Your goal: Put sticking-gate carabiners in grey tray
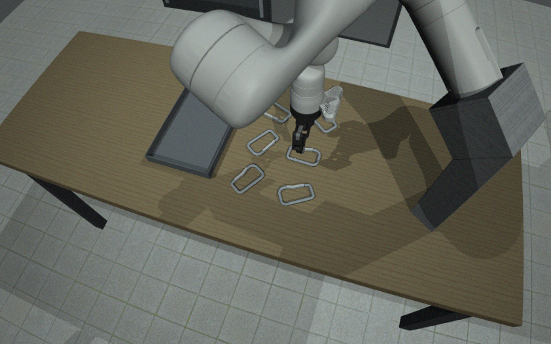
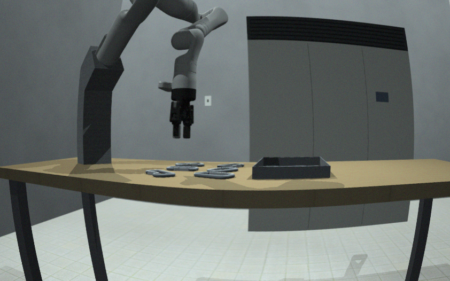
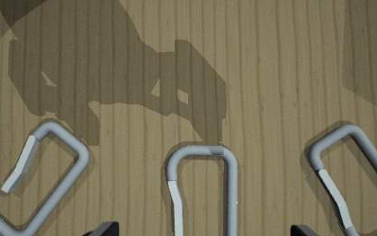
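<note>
My gripper (image 1: 298,148) (image 2: 181,134) (image 3: 202,231) is open and empty. It hangs well above the table, over a cluster of several grey carabiners. In the wrist view three of them show. The middle carabiner (image 3: 195,151) (image 1: 301,161) lies straight below, between my fingertips, and its gate looks closed. The left carabiner (image 3: 67,139) has its gate swung inward, leaving a gap at the hook. The right carabiner (image 3: 339,132) looks closed. The grey tray (image 1: 192,132) (image 2: 291,171) lies empty beside the cluster.
More carabiners lie near the tray (image 1: 262,141), nearer the front edge (image 1: 247,178) (image 1: 296,193), and two lie partly hidden behind my wrist. The dark robot pedestal (image 1: 478,140) (image 2: 94,115) stands at one end of the table.
</note>
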{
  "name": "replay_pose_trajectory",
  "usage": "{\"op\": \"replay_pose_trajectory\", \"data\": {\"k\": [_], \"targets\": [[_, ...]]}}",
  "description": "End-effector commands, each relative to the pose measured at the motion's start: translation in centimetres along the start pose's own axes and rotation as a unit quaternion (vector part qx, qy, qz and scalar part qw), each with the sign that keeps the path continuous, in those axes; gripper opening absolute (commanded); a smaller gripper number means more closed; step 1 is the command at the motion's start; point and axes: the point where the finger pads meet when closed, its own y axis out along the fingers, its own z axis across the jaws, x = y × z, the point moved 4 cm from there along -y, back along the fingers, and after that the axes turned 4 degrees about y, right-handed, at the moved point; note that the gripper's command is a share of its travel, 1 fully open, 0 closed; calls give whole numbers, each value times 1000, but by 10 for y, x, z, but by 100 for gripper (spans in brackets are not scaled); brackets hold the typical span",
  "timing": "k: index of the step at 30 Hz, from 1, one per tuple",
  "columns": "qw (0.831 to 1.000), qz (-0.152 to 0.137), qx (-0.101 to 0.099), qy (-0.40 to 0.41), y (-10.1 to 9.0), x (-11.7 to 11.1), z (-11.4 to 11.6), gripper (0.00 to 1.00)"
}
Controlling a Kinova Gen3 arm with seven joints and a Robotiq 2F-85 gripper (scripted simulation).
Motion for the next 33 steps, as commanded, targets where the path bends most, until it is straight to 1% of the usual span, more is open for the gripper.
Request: {"op": "replay_pose_trajectory", "data": {"k": [1, 23, 24, 33], "targets": [[1000, -1, 1, 0, -1, 1, 1, 100], [1000, -1, 1, 0, -1, 0, 1, 100], [1000, -1, 1, 0, -45, 23, 1, 100], [1000, -1, 1, 0, -45, 23, 1, 100]]}}
